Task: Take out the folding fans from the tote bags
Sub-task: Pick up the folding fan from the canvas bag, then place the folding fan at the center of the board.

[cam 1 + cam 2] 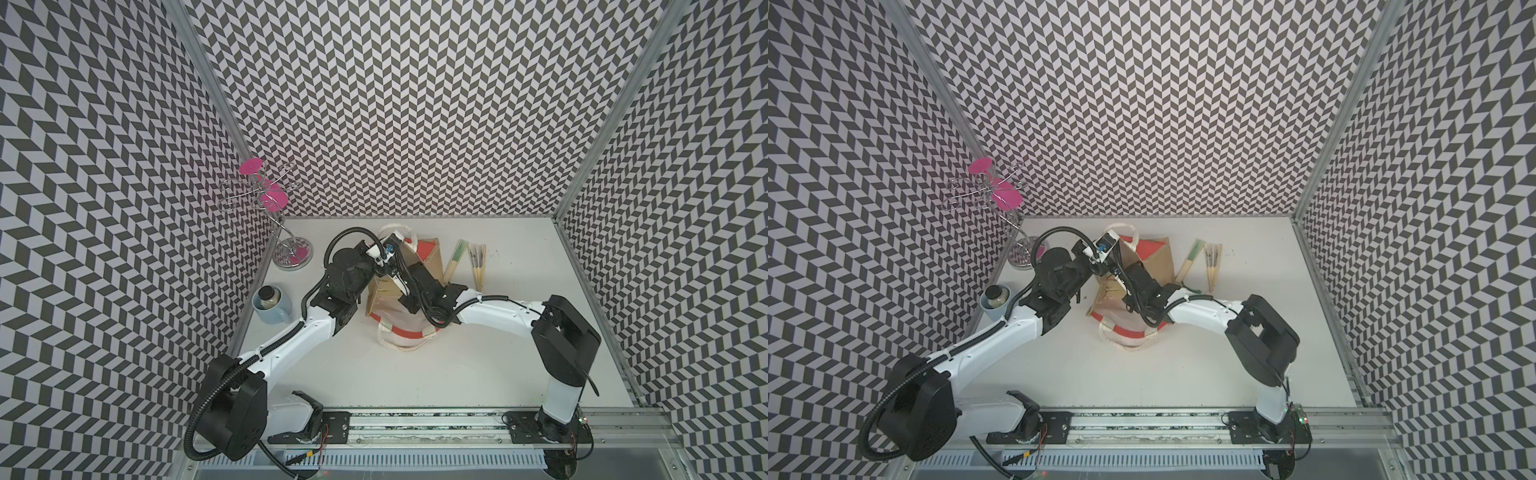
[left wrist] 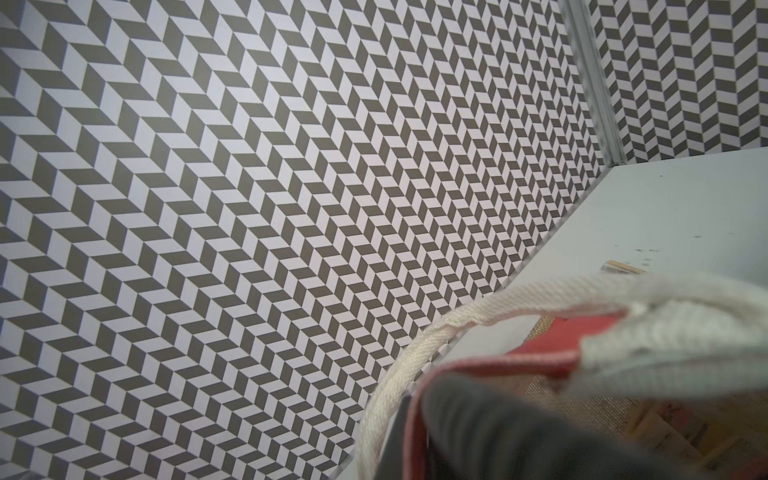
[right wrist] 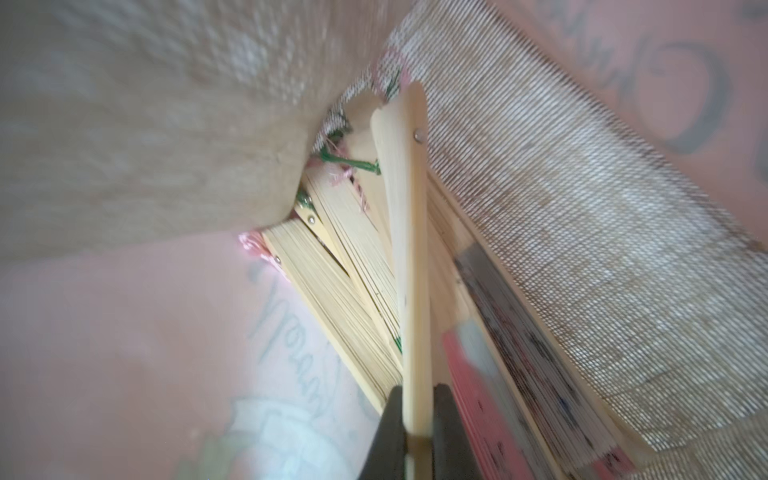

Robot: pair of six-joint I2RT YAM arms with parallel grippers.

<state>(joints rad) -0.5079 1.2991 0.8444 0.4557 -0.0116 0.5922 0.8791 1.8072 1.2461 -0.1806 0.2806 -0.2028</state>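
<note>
Three fans out: a closed pale-bamboo folding fan with green paper (image 1: 454, 261) and two closed bamboo fans with dark printed paper (image 1: 478, 266) are laid side by side on the white bench (image 1: 415, 374), at 3 o'clock of the bag.
Bag: the boxy tan jute tote bag with red-orange panels and cream handles (image 1: 434, 259) is stood near the bench's middle, a little toward 12 o'clock, with its mouth turned upward.
Left gripper: the left gripper (image 2: 415, 411) is pressed together on the bag's red-trimmed rim at the 10 o'clock side, beside a cream handle (image 2: 415, 345).
Right gripper: the right gripper (image 3: 413, 399) is placed inside the bag and is pinched on the edge of one slim pale-bamboo stick fan (image 3: 405, 249).
Fans inside: more closed bamboo fans (image 3: 332, 266) are piled under the held one, with green and pink tassels among them; their number cannot be told.
Surroundings: a silver wire stand with pink discs (image 1: 266, 199) is set at 10 o'clock of the bag, and a pale-blue mug holding a small jar (image 1: 272, 307) at 9 o'clock.
</note>
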